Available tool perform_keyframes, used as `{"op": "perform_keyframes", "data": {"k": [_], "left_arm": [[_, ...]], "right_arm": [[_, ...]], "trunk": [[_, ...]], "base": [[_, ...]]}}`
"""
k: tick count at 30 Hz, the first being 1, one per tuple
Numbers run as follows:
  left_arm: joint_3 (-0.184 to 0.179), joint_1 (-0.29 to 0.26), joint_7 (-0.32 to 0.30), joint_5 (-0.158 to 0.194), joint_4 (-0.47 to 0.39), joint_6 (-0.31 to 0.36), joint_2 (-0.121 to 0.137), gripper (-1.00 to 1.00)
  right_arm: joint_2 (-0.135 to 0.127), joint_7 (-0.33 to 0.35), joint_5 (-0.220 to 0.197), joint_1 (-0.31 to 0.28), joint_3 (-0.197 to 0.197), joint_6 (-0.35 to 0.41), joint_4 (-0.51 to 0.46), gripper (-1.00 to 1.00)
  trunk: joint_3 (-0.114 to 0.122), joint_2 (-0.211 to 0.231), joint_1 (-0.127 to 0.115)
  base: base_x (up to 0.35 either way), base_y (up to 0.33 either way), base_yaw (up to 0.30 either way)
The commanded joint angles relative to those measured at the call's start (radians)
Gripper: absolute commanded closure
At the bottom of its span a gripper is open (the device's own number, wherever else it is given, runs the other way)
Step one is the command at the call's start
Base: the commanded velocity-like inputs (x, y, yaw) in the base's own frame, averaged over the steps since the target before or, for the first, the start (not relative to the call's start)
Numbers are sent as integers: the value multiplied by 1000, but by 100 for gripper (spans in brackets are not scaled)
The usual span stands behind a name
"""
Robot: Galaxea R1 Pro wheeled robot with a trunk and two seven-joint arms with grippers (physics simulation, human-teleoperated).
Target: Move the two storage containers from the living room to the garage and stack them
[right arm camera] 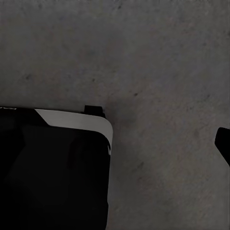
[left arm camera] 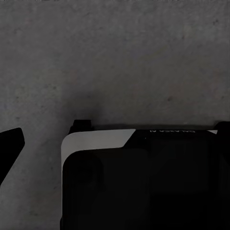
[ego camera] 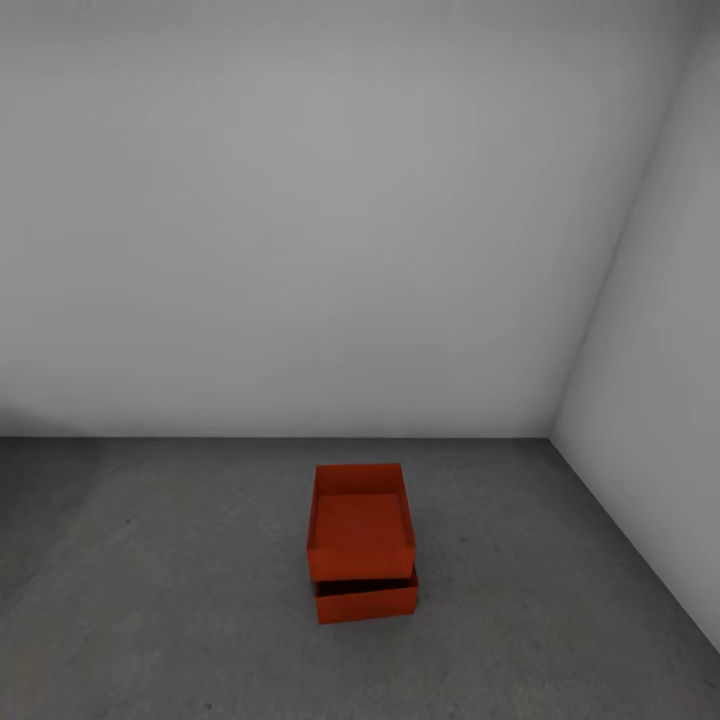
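Two bins point(ego camera: 361, 545), stacked on the concrete floor point(ego camera: 180, 590) near the wall corner, long axis running away from you, top bin offset rearward. They lie well ahead of both arms, neither nearer. You cannot tell either gripper's opening: wrist views face floor.

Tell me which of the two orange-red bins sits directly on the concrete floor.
The lower bin: only its front wall shows under the upper bin, which rests on it, slightly offset, and does not touch the floor.
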Motion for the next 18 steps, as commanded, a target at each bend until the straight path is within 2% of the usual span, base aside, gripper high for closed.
{"op": "perform_keyframes", "data": {"k": [1, 18], "left_arm": [[-2, -1, -3, 8, 0, 0, 0, -100], [-2, -1, -3, 8, 0, 0, 0, -100]], "right_arm": [[1, -1, -10, -1, 8, -5, 3, -100], [-4, -1, -13, -1, 9, -7, 3, -100]], "trunk": [[-2, -2, 0], [-2, -2, 0]], "base": [[0, 0, 0], [0, 0, 0]]}}
